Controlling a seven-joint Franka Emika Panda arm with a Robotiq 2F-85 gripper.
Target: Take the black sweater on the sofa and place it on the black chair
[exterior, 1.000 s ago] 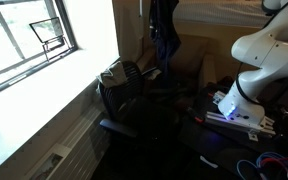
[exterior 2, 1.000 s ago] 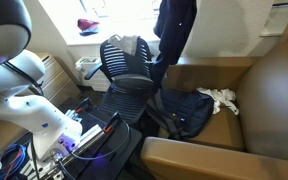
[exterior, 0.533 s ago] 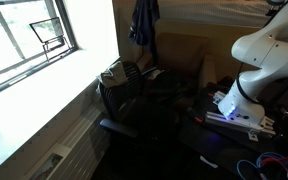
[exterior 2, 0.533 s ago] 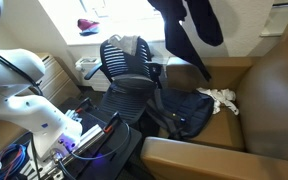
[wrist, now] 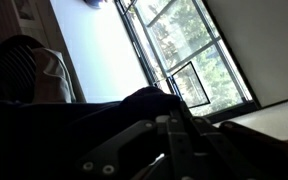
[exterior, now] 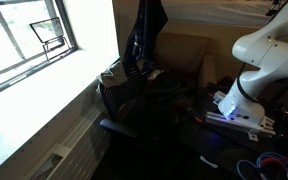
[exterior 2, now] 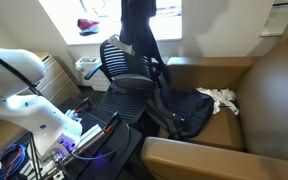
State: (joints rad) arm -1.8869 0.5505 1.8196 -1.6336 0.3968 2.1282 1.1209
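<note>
1. Black sweater (exterior 2: 139,40): one counted, seen in both exterior views (exterior: 146,40). Also counted: one black chair (exterior 2: 124,70), one sofa (exterior 2: 264,90) and one gripper (wrist: 174,135).
2. Other items on the sofa seat, in an exterior view: one dark bag (exterior 2: 184,118) and one white cloth (exterior 2: 222,98), lying just beside each other.
3. Orientation: the black sweater hung in the air with its long axis vertical. Its upper end ran out of the top of both exterior views, and its lower end pointed down.
4. Location: the garment was clear of the sofa seat. In an exterior view its lower hem hung in front of the chair's backrest, and I could not tell whether it touched the chair.
5. Relation to the end effector: in the wrist view dark fabric (wrist: 104,125) lay bunched directly against the gripper and filled the lower part of that view. In both exterior views the gripper was out of frame above the garment, which hung below it.
6. End effector state: the fingers were closed on the fabric and carried the sweater. The wrist view was too dark to show the jaw gap.
7. Background in the wrist view: one window (wrist: 179,50) was visible beyond the gripper.
</note>
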